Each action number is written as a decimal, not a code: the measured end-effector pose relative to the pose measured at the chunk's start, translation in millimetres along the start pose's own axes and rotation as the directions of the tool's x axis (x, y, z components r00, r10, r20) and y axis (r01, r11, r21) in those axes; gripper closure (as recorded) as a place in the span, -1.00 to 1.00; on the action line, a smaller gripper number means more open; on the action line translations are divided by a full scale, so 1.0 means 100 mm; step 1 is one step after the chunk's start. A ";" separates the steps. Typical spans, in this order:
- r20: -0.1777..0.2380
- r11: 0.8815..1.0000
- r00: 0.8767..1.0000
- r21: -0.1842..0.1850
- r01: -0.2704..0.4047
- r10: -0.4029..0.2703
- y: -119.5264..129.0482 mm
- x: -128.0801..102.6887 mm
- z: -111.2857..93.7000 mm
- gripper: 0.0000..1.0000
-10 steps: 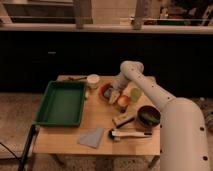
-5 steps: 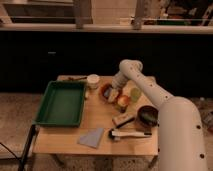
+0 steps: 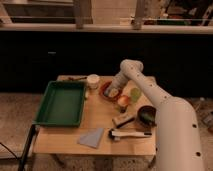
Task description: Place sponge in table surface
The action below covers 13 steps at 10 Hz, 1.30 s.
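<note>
A light wooden desk (image 3: pixel 101 119) seen from the front and above, in a dim room with a dark wall behind it. A white robot arm (image 3: pixel 150 95) comes in from the front right corner, rises over the right edge and bends down towards the middle of the back edge. The gripper (image 3: pixel 113 91) is low over a reddish bowl (image 3: pixel 106 90) near the middle of the back edge; whether it is open, closed or gripping something cannot be told.

The sponge cannot be picked out for certain. A small pale shape (image 3: pixel 115 93) shows right at the gripper's tip, over the bowl's rim, and it is unclear whether this is it.

A green tray (image 3: pixel 61 103) fills most of the left edge. A white cup (image 3: pixel 93 80) stands at the back edge, just beside the tray's back right corner. A pale green cup (image 3: pixel 135 94) and an orange item (image 3: pixel 123 102) sit right of the bowl, partly behind the arm. A dark bowl (image 3: pixel 147 115) is at the right edge, with a tan block (image 3: pixel 122 120) just left of it. Along the front edge lie a flat grey-blue cloth (image 3: pixel 91 138) and, to its right, a white-handled tool (image 3: pixel 129 134)
</note>
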<state>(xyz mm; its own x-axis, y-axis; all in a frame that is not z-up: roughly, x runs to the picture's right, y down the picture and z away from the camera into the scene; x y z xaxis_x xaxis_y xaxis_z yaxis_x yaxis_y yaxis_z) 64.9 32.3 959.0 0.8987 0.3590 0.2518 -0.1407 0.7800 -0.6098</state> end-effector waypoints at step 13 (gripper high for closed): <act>-0.035 0.993 0.993 0.027 0.116 -0.115 0.07 -0.17 -0.43 1.00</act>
<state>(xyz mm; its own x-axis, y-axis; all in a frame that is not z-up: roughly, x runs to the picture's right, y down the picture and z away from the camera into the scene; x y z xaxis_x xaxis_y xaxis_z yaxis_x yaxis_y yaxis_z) 66.5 9.5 917.6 0.9229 0.2484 0.2941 -0.0464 0.8302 -0.5556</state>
